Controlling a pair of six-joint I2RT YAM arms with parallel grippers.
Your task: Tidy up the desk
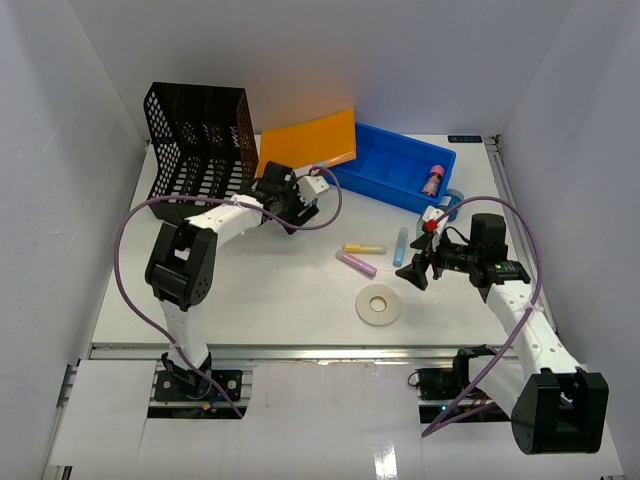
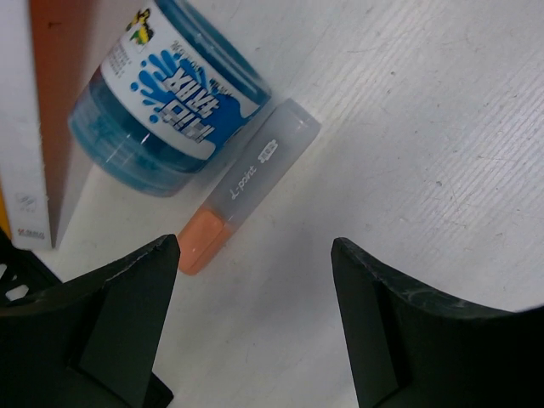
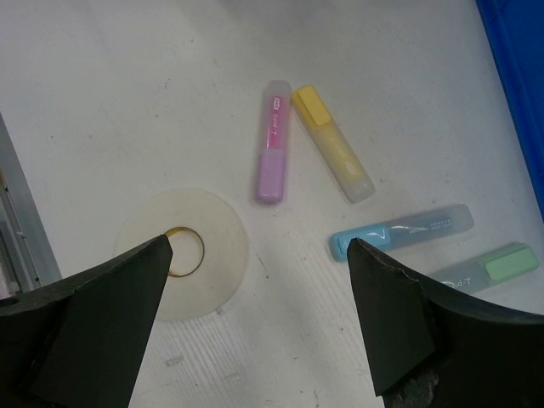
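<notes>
- White laminate, matt and faintly scuffed, is being shown as the surface of the desk (image 1: 250,300). It is a broad flat rectangle with an aluminium rail along its near edge, lying beneath both arms and filling most of the overhead view.
- Little of the tidying is being judged as done. Only a small red-capped bottle (image 1: 433,180) is being seen inside the blue tray (image 1: 385,165), which is sitting at the far right of the desk.
- An orange folder (image 1: 310,140) is being seen beside the tray, and a black mesh organizer (image 1: 200,140) is standing at the far left.
- Loose items are being left out in the middle. These are a yellow highlighter (image 1: 364,247), a pink highlighter (image 1: 356,263) just beside it, a blue highlighter (image 1: 401,245), a green highlighter (image 3: 484,268) (picked out in the right wrist view only) and a white tape roll (image 1: 378,304) nearer the rail.
- An orange highlighter (image 2: 246,183) and a blue jar (image 2: 166,93) are being seen lying close together by the folder's edge; whether they are touching cannot be told.
- The left gripper (image 2: 253,246) is being held spread wide over the orange highlighter, with nothing between its jaws.
- The right gripper (image 3: 257,246) is likewise being held wide apart and empty, above the bare patch between the tape roll and the blue highlighter.
- Most of the job is being judged as outstanding, since five highlighters, the tape roll and the jar are waiting for a proper place.
</notes>
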